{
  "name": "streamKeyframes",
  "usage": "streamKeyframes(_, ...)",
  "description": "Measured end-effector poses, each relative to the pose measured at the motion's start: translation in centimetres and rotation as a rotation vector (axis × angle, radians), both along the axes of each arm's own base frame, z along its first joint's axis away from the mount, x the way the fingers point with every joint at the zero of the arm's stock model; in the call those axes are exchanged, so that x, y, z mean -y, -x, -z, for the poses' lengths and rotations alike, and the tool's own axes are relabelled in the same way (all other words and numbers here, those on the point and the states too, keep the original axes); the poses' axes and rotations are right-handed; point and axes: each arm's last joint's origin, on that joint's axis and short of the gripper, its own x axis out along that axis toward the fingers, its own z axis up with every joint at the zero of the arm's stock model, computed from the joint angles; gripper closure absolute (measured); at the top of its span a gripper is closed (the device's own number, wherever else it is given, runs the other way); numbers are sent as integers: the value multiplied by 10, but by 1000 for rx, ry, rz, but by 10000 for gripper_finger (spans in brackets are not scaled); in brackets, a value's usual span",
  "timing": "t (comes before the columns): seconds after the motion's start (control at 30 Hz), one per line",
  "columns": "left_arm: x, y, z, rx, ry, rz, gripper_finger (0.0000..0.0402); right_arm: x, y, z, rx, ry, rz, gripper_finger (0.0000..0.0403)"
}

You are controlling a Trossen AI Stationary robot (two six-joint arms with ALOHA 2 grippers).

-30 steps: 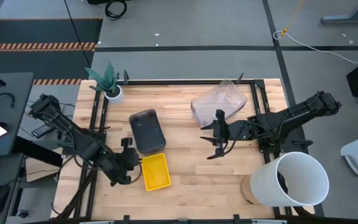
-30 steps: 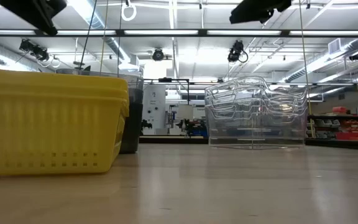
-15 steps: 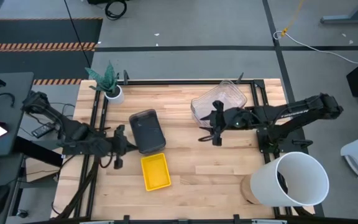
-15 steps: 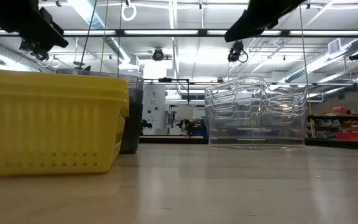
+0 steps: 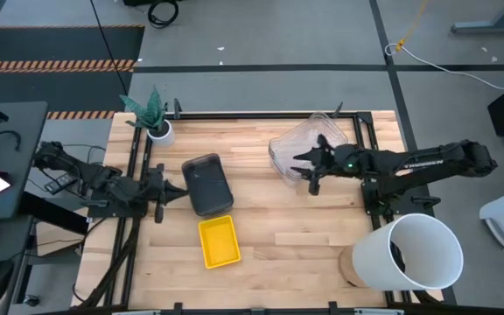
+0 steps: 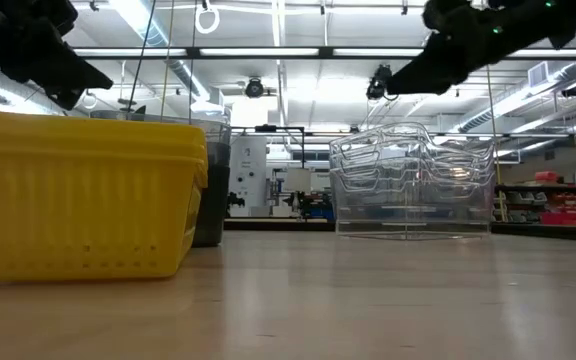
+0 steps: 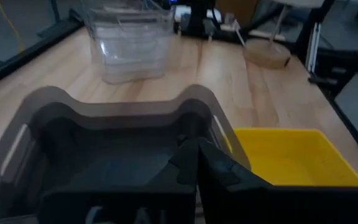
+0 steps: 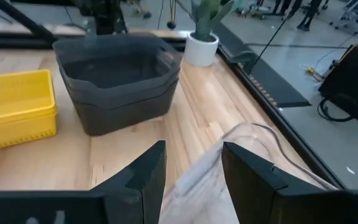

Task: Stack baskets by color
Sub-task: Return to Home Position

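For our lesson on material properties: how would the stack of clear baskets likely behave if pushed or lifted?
Probably light: the clear stack has thin, see-through walls. Pushed, it would likely slide rather than tip, sitting low and wide on the smooth table. Its rims look unevenly nested, so layers might shift when lifted.

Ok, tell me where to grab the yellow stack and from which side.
Take the yellow stack by its rim, midway along the long wall nearer the left tool, coming straight down to straddle that wall. It sits open side up with thin walls, and the grey stack stands close to one short end.
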Motion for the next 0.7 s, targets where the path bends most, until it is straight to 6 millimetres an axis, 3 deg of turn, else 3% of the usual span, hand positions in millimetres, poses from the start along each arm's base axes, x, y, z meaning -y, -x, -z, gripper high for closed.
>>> streamKeyframes(0.37,-14,13,9,106,-11,-57,397,2,53,3,170,-29,-6,241)
streamKeyframes(0.7,-23,29,1,226,-31,-61,396,5,88,11,284,-26,29,241)
